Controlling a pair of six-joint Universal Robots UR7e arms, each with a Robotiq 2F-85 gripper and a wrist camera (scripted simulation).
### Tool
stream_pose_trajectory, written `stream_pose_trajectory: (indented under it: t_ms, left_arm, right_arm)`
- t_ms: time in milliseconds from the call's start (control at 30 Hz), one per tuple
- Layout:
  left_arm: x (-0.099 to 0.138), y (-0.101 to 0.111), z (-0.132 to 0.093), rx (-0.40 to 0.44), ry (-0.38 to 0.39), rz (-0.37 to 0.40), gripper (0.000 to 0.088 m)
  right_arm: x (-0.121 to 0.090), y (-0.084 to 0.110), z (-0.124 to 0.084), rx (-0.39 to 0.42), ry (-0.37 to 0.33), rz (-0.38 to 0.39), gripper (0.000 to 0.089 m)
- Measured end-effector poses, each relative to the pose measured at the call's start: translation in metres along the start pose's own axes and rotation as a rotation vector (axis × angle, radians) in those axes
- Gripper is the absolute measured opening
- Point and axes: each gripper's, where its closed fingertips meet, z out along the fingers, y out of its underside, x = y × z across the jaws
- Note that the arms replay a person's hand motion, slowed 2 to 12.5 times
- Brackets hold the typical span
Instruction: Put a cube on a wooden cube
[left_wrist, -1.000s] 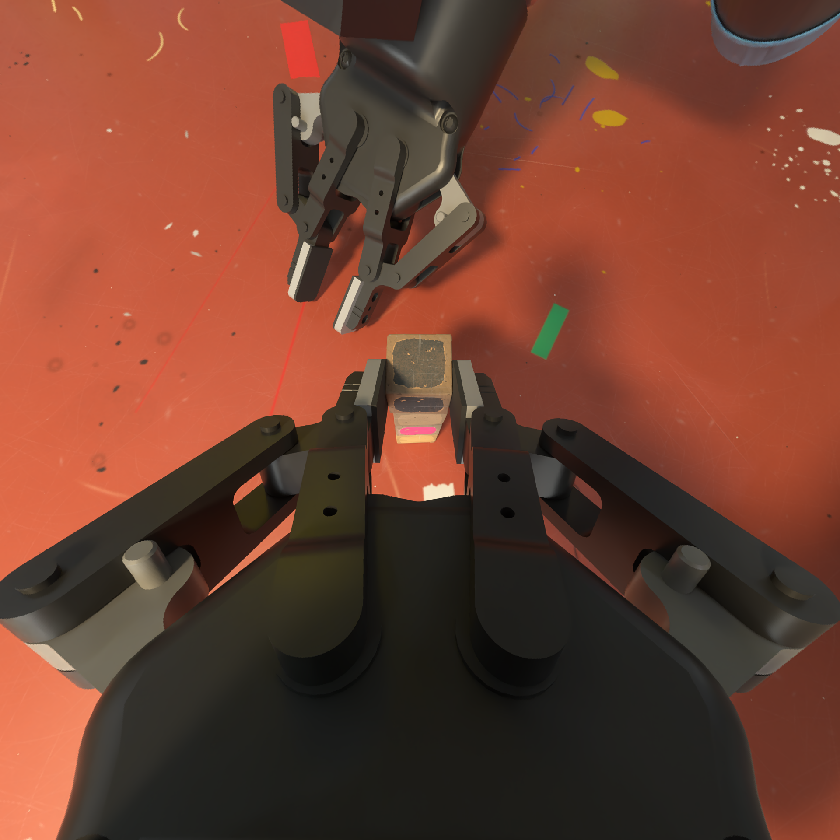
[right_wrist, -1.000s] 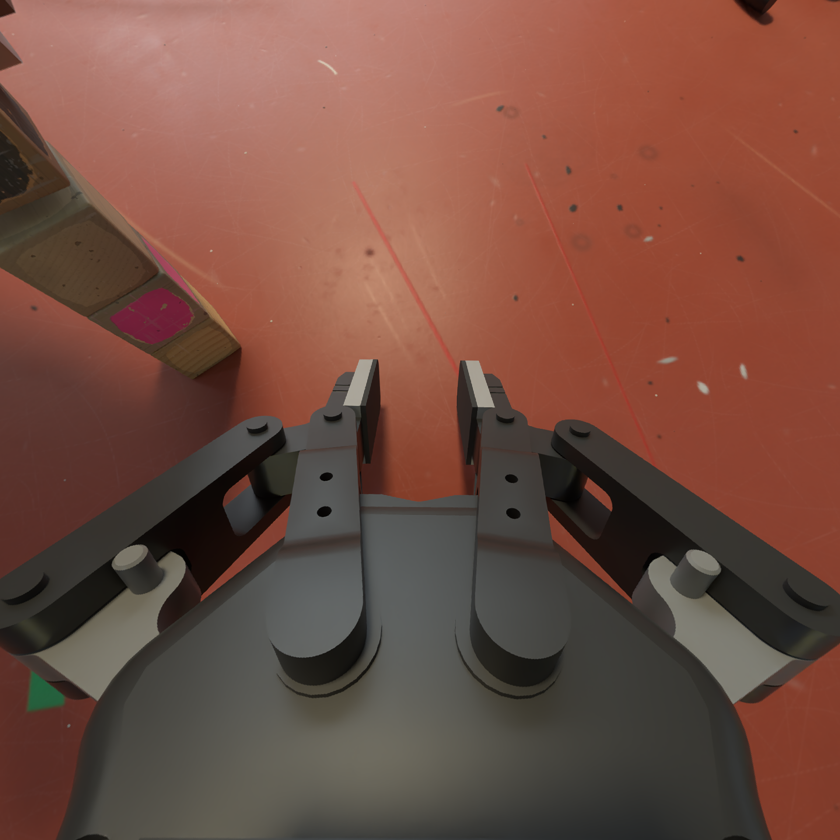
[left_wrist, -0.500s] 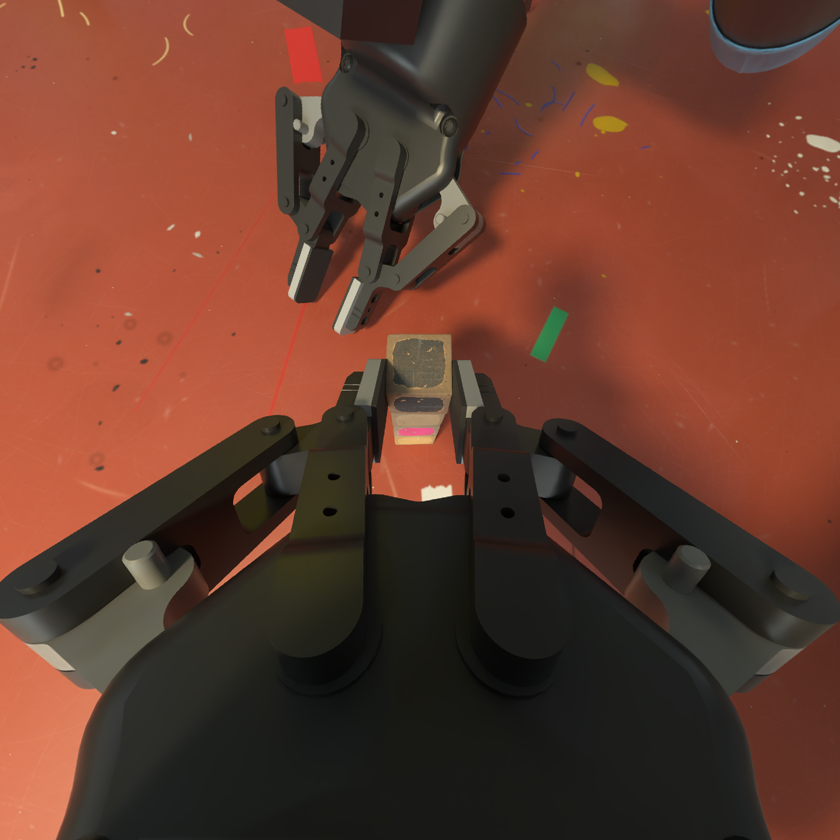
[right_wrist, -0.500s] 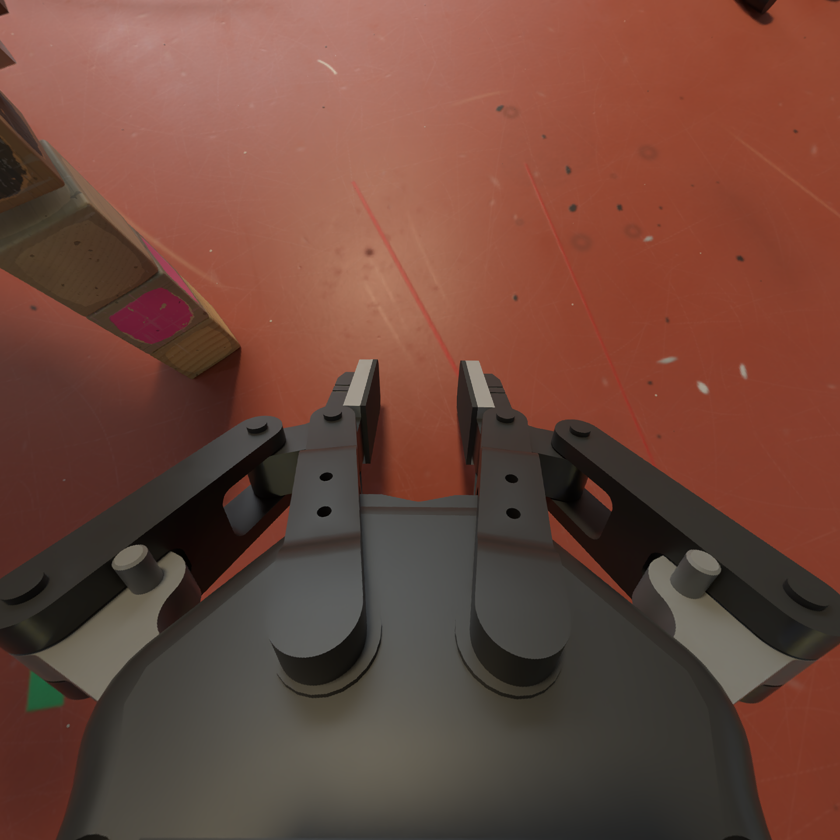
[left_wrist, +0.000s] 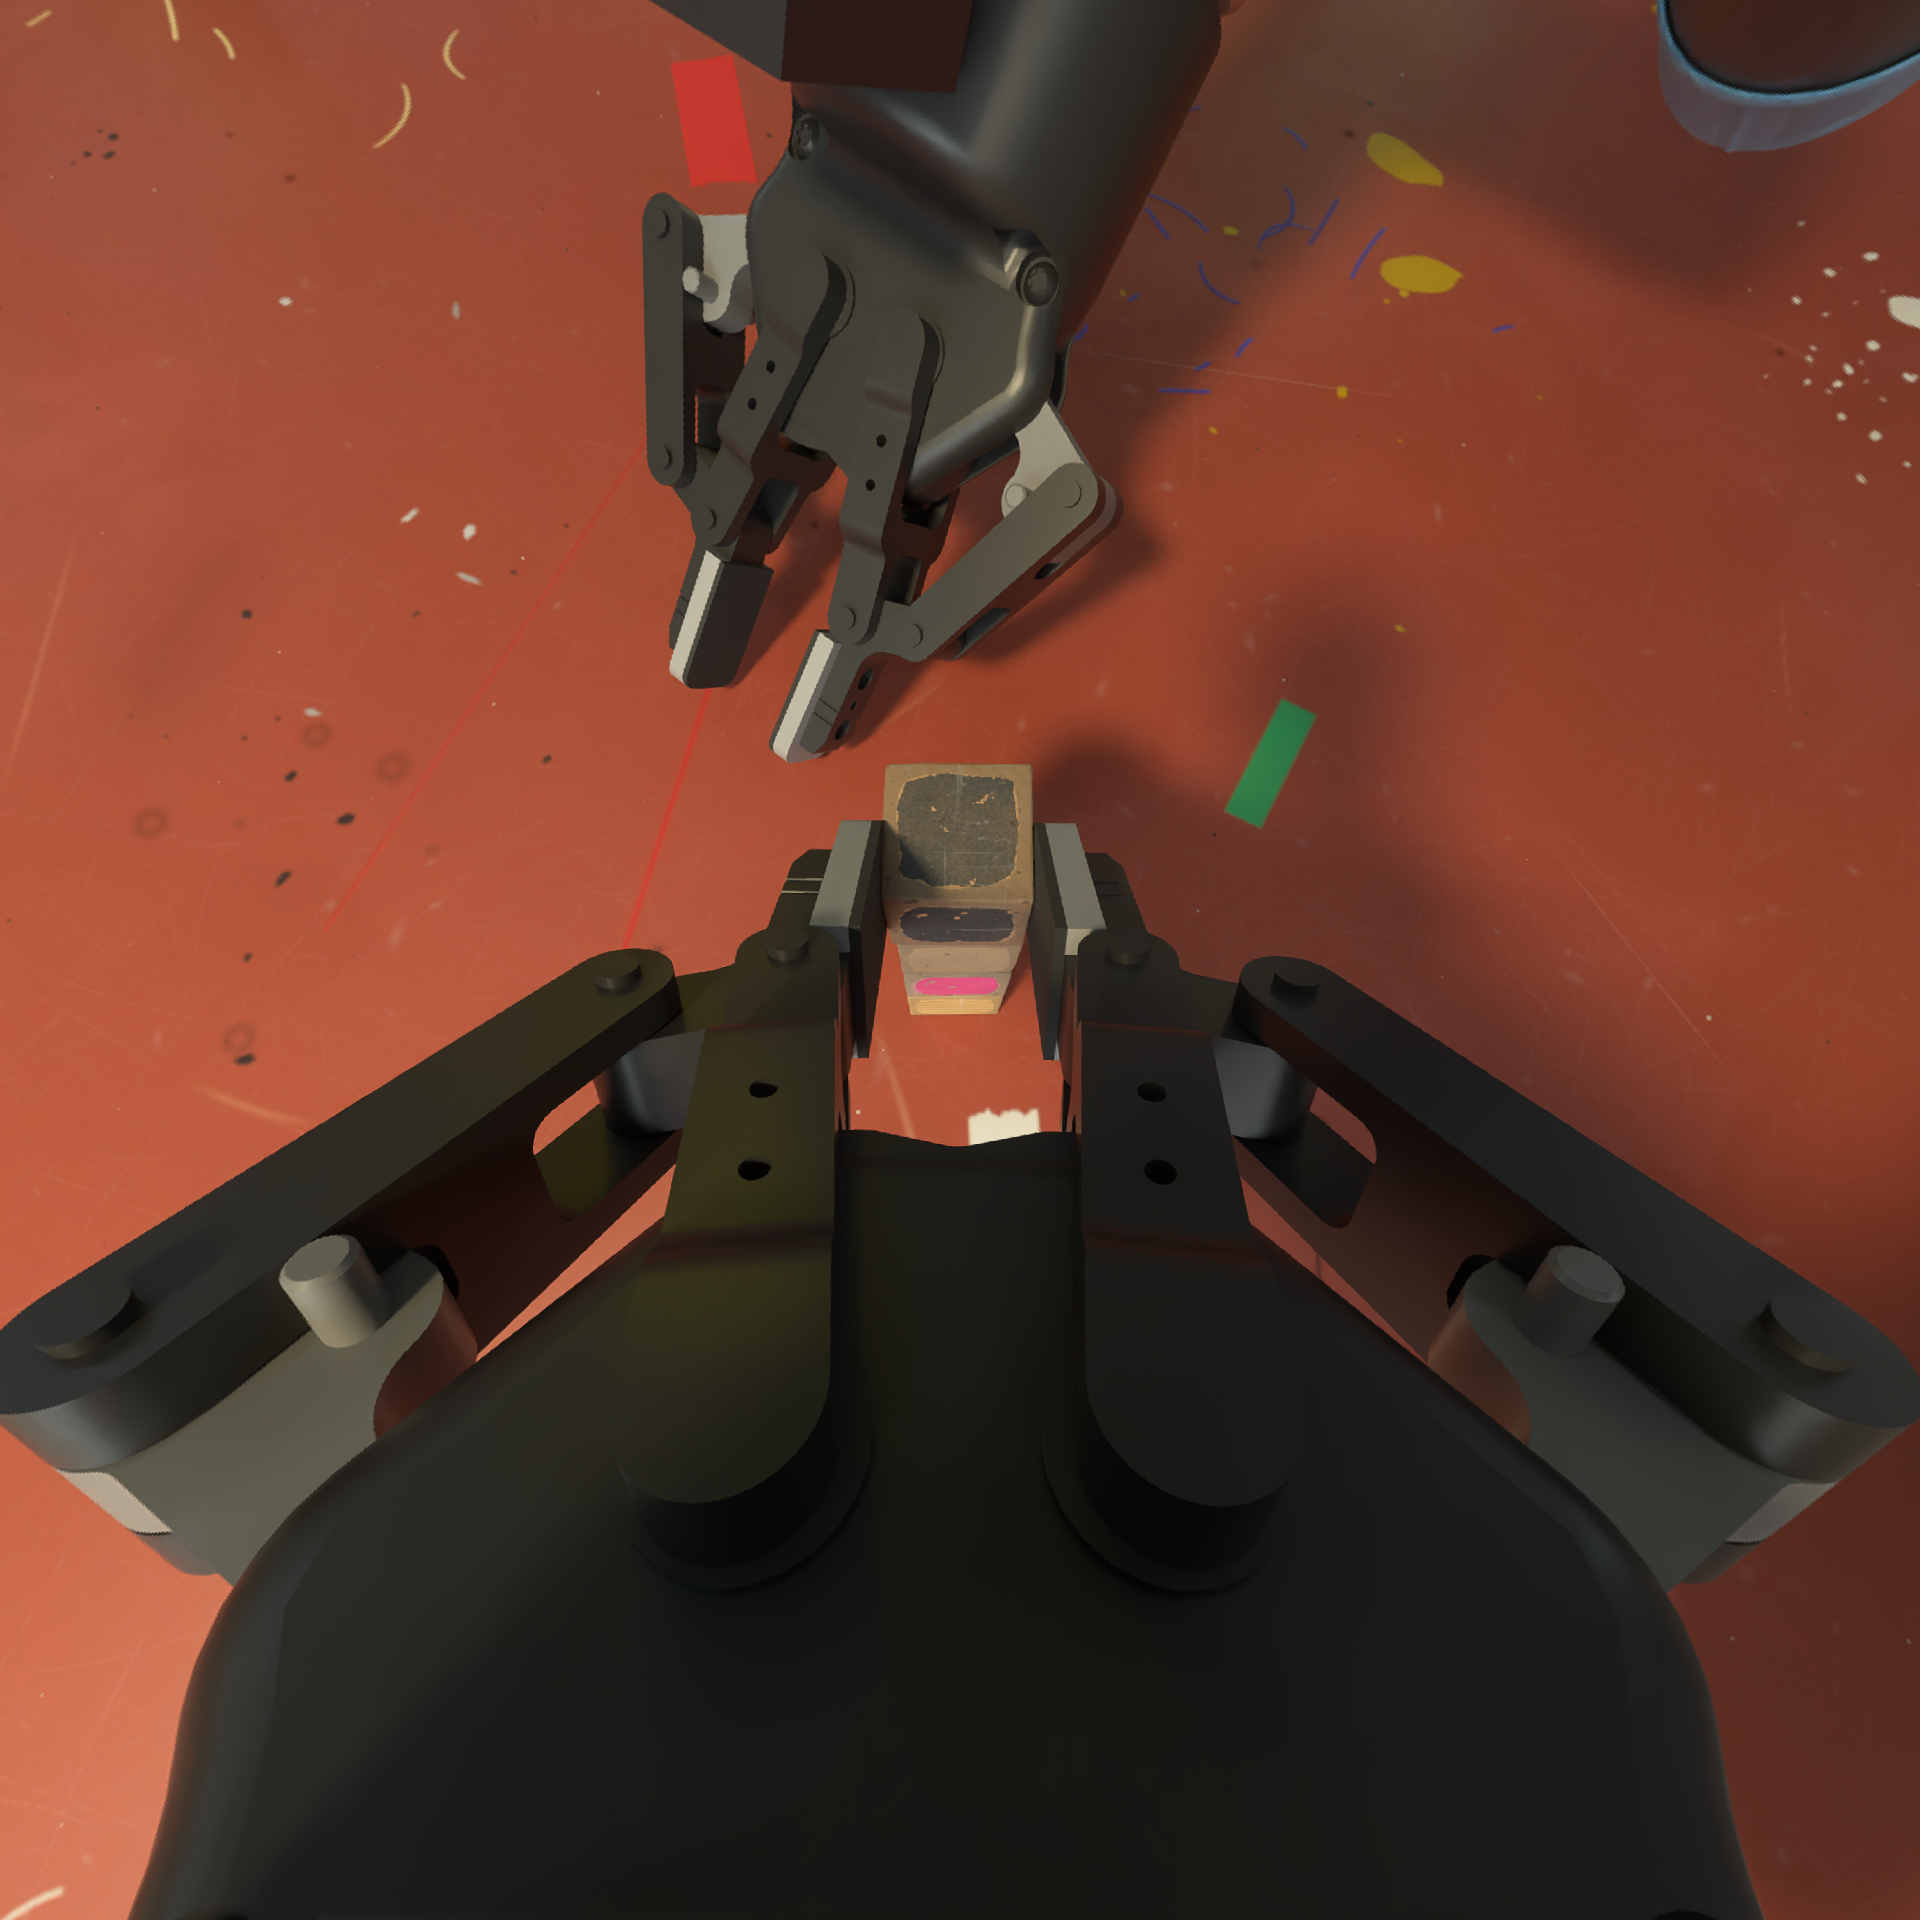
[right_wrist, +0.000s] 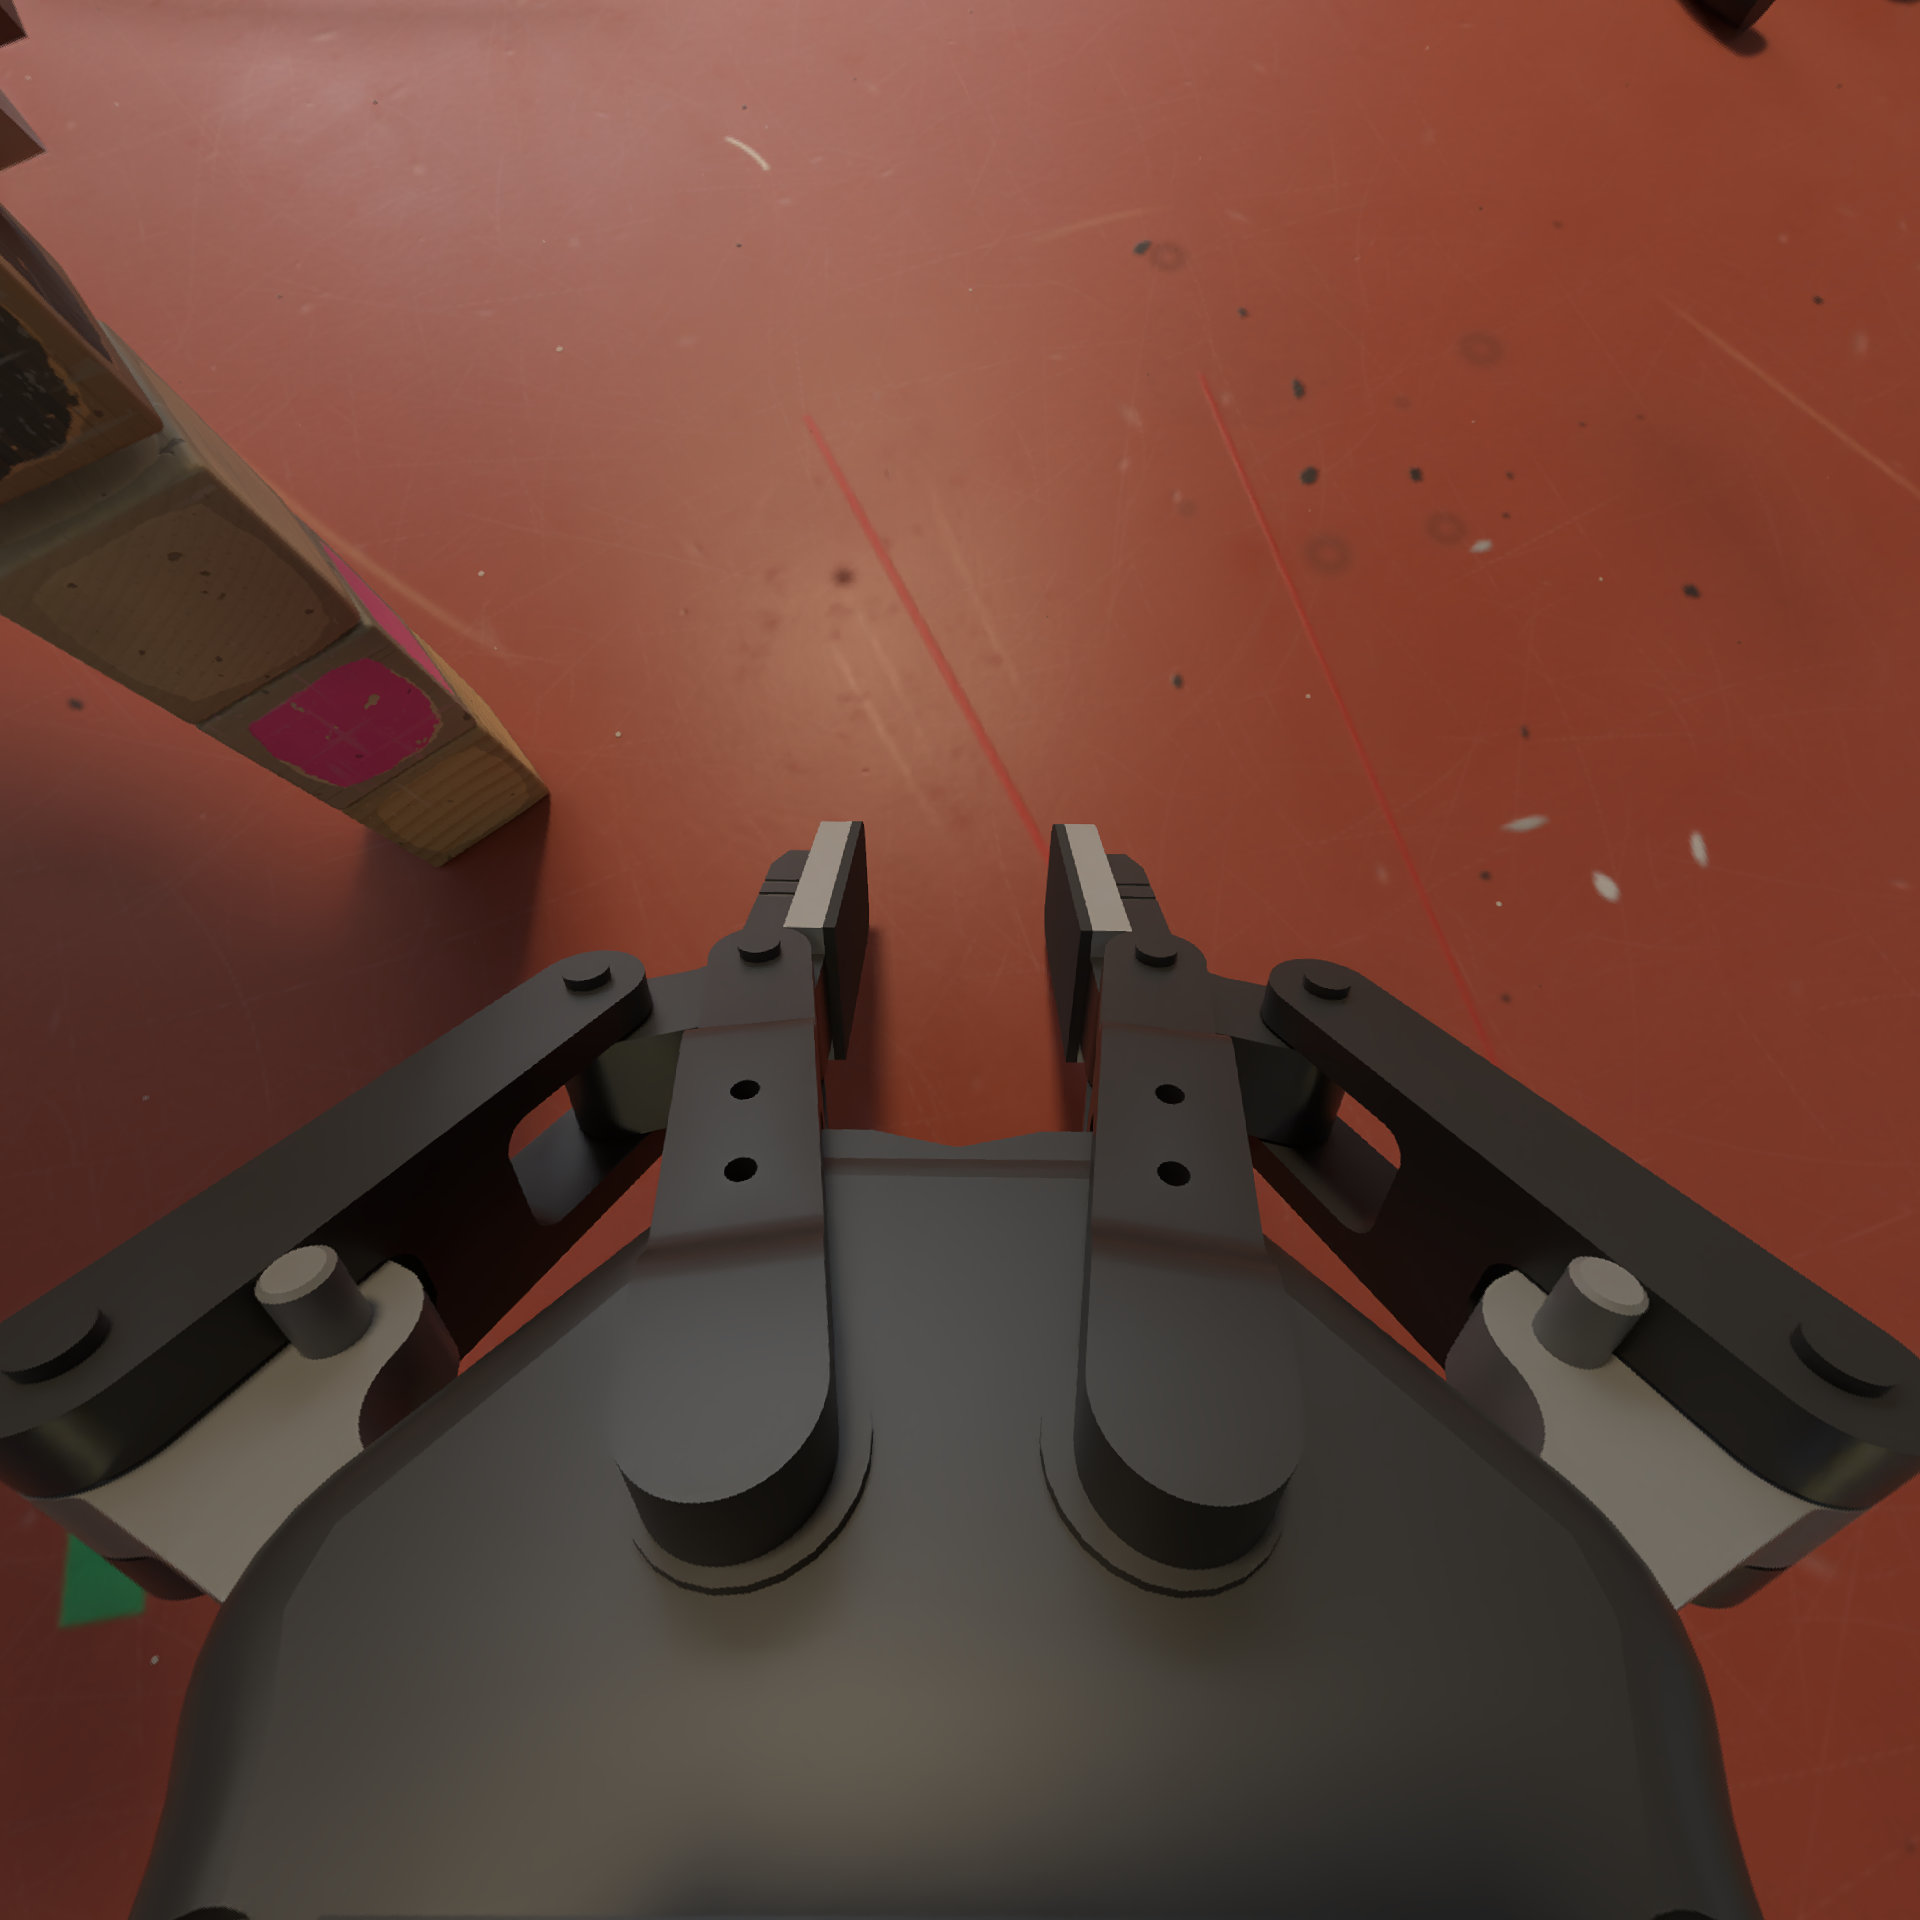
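Observation:
A stack of several wooden cubes (left_wrist: 954, 966) stands on the red table (left_wrist: 312, 935). The top cube (left_wrist: 956, 842) has a worn dark-grey upper face. A cube with a pink patch (left_wrist: 954, 985) sits lower down. My left gripper (left_wrist: 961, 826) is shut on the top cube, with one pad on each side, and the cube appears to rest on the stack. My right gripper (left_wrist: 756, 701) hangs just beyond the stack to its left, partly open and empty. In the right wrist view it (right_wrist: 956, 862) is over bare table, and the stack (right_wrist: 348, 722) leans in at the left edge.
A red tape strip (left_wrist: 712, 123), a green strip (left_wrist: 1270, 764) and a white tape scrap (left_wrist: 1003, 1125) lie flat on the table. Yellow paint blots (left_wrist: 1403, 161) are at the far right. A pale blue rimmed object (left_wrist: 1766, 114) sits in the top right corner.
Almost nothing has changed. In the left wrist view the right gripper and the table marks have drifted very slightly right and down. The stack and the right wrist view are unchanged.

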Motion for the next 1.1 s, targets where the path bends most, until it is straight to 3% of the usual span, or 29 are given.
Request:
stream_pose_trajectory:
  t_ms: [1100]
  left_arm:
    - [-0.0002, 0.0009, -0.0009, -0.018, -0.039, 0.0, 0.025]
  right_arm:
    - [0.0001, 0.0, 0.0002, 0.0, -0.001, 0.0, 0.0315]
